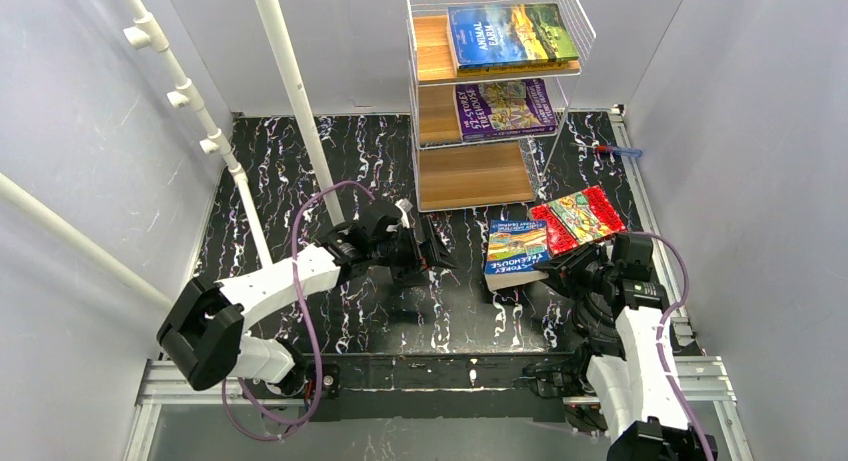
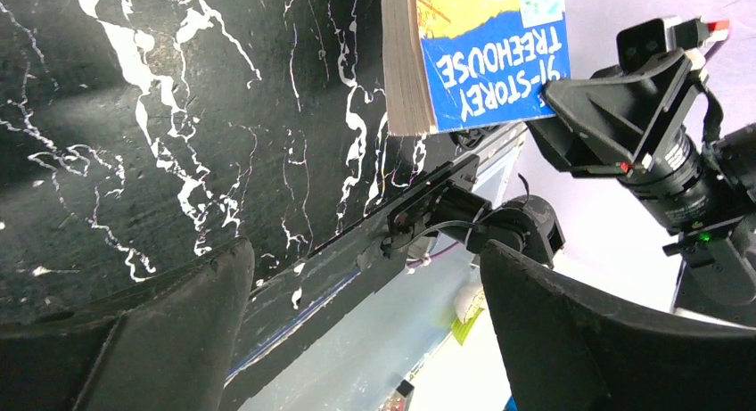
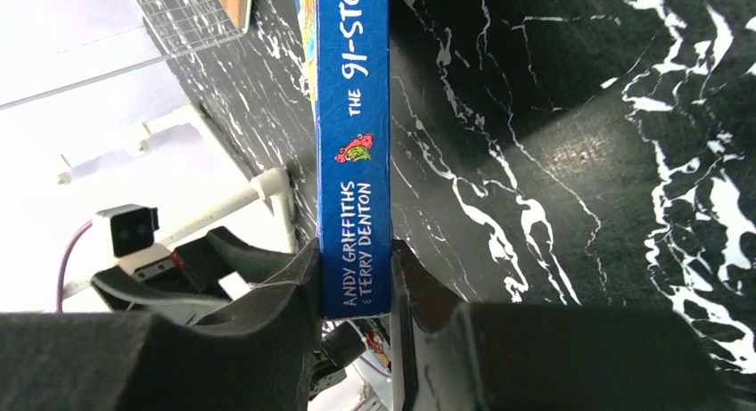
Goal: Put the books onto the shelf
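Where the top view looks down, the blue book lies right of centre, its lower right corner caught between the right fingers, which are closed on it. A red book lies on the tabletop beyond its upper right edge. Left of centre, the left fingers stand spread wide over the tabletop and hold nothing. At the upper centre, the shelf carries Animal Farm on its top board and a purple book on the middle one.

From the left wrist, both left fingers fill the bottom corners, far apart, with the table's edge between them. The blue book sits at upper centre, page block to the left, white "91-STOREY TREEHOUSE" lettering upside down; the right fingers clamp its right edge.

From the right wrist, the blue spine rises from bottom centre, pinched on both sides by the right fingers (a narrow gap, filled by the book). It reads "ANDY GRIFFITHS & TERRY DENTON" beside a small red and green figure.
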`<move>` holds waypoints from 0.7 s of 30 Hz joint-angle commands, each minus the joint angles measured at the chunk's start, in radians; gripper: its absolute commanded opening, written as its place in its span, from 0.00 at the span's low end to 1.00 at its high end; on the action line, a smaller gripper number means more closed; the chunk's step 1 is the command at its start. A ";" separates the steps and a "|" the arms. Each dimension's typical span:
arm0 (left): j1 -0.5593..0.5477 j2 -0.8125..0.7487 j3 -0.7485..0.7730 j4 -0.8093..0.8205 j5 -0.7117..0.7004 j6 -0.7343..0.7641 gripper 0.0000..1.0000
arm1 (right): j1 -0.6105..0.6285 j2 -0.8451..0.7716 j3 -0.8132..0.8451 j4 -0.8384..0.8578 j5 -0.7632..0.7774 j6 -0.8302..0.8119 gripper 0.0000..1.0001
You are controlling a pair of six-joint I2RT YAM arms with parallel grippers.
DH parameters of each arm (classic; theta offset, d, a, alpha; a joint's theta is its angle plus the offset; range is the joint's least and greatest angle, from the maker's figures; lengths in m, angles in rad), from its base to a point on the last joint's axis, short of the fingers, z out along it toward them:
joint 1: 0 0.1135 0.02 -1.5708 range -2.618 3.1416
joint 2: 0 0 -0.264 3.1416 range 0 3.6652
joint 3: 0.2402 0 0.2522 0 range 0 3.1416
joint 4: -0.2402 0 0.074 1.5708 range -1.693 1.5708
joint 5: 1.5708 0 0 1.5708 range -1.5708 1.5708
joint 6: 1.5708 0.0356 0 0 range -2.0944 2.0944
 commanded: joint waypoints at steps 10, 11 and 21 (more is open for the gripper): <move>0.014 0.051 -0.135 0.372 0.095 -0.206 0.98 | 0.028 -0.217 -0.026 0.000 -0.113 0.274 0.01; 0.012 0.057 -0.141 0.397 0.096 -0.217 0.98 | 0.030 -0.221 -0.024 0.000 -0.120 0.280 0.01; 0.006 0.166 -0.195 0.694 0.093 -0.397 0.98 | 0.044 -0.242 -0.014 0.009 -0.147 0.269 0.01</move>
